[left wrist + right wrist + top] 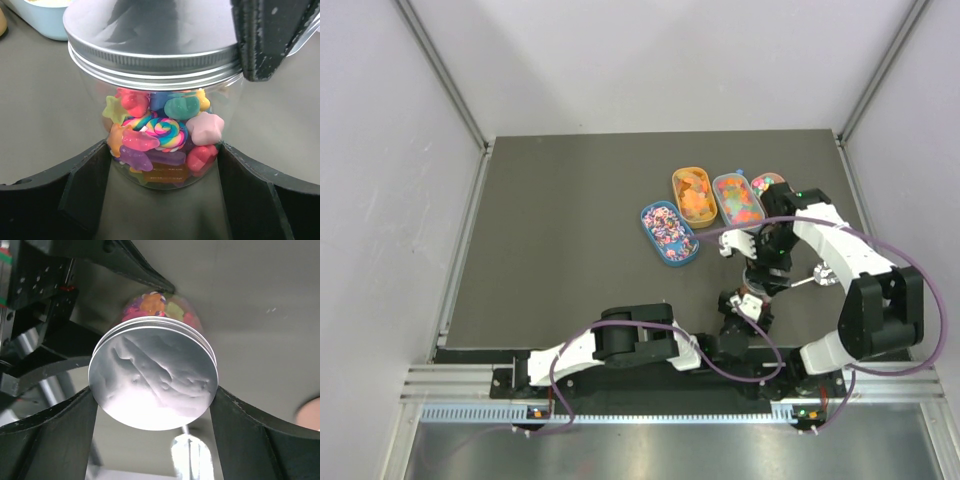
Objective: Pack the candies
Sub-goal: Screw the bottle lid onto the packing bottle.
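Candies (160,135): mixed shapes (stars, a swirl, gummy bits) fill the lower half of a clear jar (100,100), with some headroom under the metal lid (150,45). More candies lie in four oval trays (672,264) at the far right of the worktop (570,220), well apart from the jar.

Jar: upright, near the front of the worktop and in front of my right arm's base. I cannot tell whether it stands on the surface or is lifted just off it. The lid sits level on the neck (no visible tilt).

Left tool (165,160): spread wide, one finger on each side of the jar's lower body, and both look to be against the wall. My reading is that I pinch the body low to keep the jar from turning or tipping.

Right tool (154,395): comes from above, with fingers on opposite edges of the lid's rim, pinching it. One finger (265,40) overlaps the lid's edge in the left wrist view. This looks like a grip for twisting.

Judgement: with the jar filled and the lid seated, this is probably the closing step. The direction of twist cannot be read here.

Risks: the lid may slip between the pads, or the jar may turn with it if my left grip is too light.
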{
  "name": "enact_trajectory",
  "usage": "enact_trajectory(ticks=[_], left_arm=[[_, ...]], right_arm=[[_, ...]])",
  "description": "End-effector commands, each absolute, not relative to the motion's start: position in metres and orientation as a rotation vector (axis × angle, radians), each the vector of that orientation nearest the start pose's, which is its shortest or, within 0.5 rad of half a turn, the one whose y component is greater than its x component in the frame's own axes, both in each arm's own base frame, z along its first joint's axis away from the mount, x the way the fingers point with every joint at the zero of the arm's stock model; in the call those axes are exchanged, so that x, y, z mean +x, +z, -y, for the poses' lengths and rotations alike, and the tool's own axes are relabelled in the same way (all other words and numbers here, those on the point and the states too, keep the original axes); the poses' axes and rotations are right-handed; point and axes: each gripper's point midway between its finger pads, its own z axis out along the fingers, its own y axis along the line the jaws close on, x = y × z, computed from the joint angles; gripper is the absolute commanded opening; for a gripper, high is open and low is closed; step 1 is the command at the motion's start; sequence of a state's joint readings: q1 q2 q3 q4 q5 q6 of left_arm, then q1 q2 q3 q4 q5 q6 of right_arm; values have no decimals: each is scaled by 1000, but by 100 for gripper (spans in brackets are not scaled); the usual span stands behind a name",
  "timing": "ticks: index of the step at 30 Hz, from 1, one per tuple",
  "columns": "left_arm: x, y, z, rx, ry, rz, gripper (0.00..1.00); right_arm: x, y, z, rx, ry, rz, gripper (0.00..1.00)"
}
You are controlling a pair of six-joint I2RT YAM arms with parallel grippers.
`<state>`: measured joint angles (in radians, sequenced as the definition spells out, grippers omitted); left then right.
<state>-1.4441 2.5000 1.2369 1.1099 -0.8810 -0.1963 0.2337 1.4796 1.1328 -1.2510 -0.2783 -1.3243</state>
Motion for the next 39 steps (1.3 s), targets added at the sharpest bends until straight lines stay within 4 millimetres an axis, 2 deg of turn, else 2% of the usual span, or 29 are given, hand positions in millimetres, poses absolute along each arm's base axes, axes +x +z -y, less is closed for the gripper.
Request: enact_trajectory(ticks=[1, 7, 9, 12, 18, 20, 22, 23, 24, 25, 27, 31, 34, 39], left_arm=[[116, -296, 166, 1286, 693, -2332, 0], [115, -297, 164, 1279, 700, -2333, 0], [116, -297, 162, 1273, 712, -2334, 0], [117, -300, 158, 1263, 736, -2331, 0], [121, -299, 159, 1257, 755, -2310, 0], [121, -299, 158, 1259, 759, -2306, 0], [121, -298, 158, 1259, 760, -2305, 0], [121, -299, 159, 1256, 757, -2305, 0], [121, -299, 159, 1260, 753, -2308, 0], [120, -299, 159, 1260, 751, -2309, 0], [120, -300, 157, 1259, 751, -2313, 0], [118, -301, 158, 1261, 747, -2323, 0], [118, -302, 159, 1259, 742, -2327, 0], [117, -302, 157, 1254, 745, -2342, 0]], right_arm=[[191, 69, -87, -1807, 692, -2470, 42], [176, 52, -88, -1627, 704, -2636, 40], [168, 45, -83, -1575, 674, -2690, 39], [168, 36, -79, -1496, 604, -2744, 35], [187, 27, -75, -1396, 473, -2776, 24], [194, 29, -76, -1377, 461, -2772, 25], [194, 31, -79, -1373, 484, -2775, 32], [196, 34, -81, -1397, 506, -2751, 55], [195, 38, -82, -1427, 525, -2728, 73], [188, 42, -84, -1464, 573, -2719, 98], [191, 53, -83, -1576, 567, -2615, 100], [196, 69, -70, -1760, 463, -2489, 100], [195, 79, -65, -1820, 461, -2454, 100], [206, 105, -62, -1966, 443, -2301, 100]])
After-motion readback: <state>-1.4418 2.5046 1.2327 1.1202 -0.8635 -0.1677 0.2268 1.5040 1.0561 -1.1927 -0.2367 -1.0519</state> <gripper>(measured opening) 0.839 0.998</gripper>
